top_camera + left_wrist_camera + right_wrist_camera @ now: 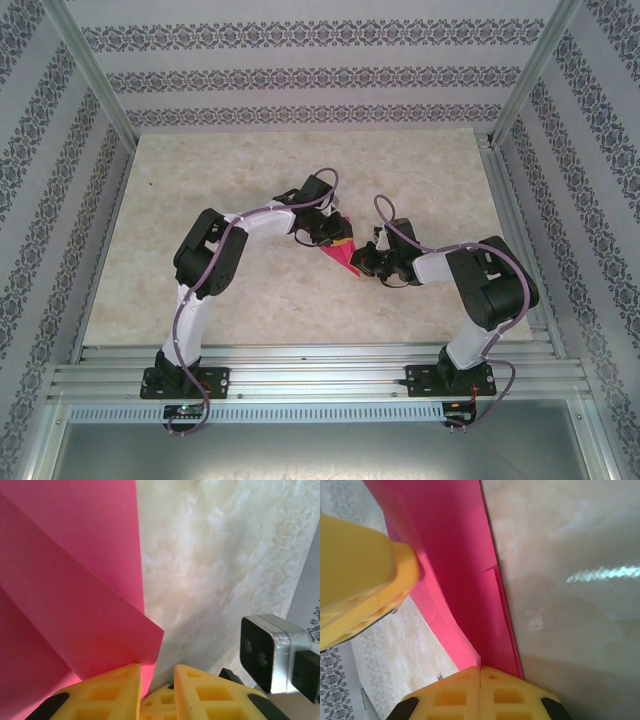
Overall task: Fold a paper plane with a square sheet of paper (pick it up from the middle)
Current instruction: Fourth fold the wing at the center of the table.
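Top external view: both arms are seen bent inward over the marble-look table (250, 170), w/ the left gripper (325, 235) and right gripper (368, 262) brought close together near the table's centre, and the pink paper (342, 258) is seen between them as a narrow, pointed folded shape. Grip detail can't be made out from this cam. In the left wrist view the paper (75, 580) is shown at close range w/ sharp diagonal creases and overlapping layers, its lower corner running down into the gap of the left gripper (156, 672). The jaws are held a little apart there, and the corner lies against one yellow finger (107, 690). Whether it is actually nipped can't be told. A black-and-silver block (265, 652) is also caught at the right edge, over the table (215, 555). In the right wrist view the right gripper (480, 672) is seen fully closed, pads pressed together, w/ the paper's (455, 555) lower edge pinched at the seam. A long straight fold is shown beside the table surface (570, 530), and a yellow finger (360, 580) of the other gripper is seen touching the paper at upper left.
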Action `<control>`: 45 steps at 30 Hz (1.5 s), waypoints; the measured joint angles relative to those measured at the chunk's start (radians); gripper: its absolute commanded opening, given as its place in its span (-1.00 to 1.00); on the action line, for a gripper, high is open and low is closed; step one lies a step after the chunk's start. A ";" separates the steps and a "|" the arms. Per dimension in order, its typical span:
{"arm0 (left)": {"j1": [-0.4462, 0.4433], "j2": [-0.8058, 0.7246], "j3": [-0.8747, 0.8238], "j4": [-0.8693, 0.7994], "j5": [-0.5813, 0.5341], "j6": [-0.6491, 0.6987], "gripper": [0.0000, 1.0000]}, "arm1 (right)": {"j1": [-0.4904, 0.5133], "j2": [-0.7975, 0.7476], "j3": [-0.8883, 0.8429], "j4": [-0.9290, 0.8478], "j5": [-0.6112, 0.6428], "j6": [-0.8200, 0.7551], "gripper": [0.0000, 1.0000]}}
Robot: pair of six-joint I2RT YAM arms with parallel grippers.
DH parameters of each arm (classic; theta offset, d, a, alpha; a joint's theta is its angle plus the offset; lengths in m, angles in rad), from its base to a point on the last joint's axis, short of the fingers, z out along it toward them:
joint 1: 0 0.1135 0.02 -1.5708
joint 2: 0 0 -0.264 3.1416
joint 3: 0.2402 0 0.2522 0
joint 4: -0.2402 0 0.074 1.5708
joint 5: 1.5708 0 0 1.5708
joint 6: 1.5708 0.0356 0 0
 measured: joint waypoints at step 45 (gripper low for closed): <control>0.000 0.048 0.023 0.000 -0.023 -0.003 -0.51 | 0.187 -0.136 0.148 -0.424 0.396 -0.431 -0.57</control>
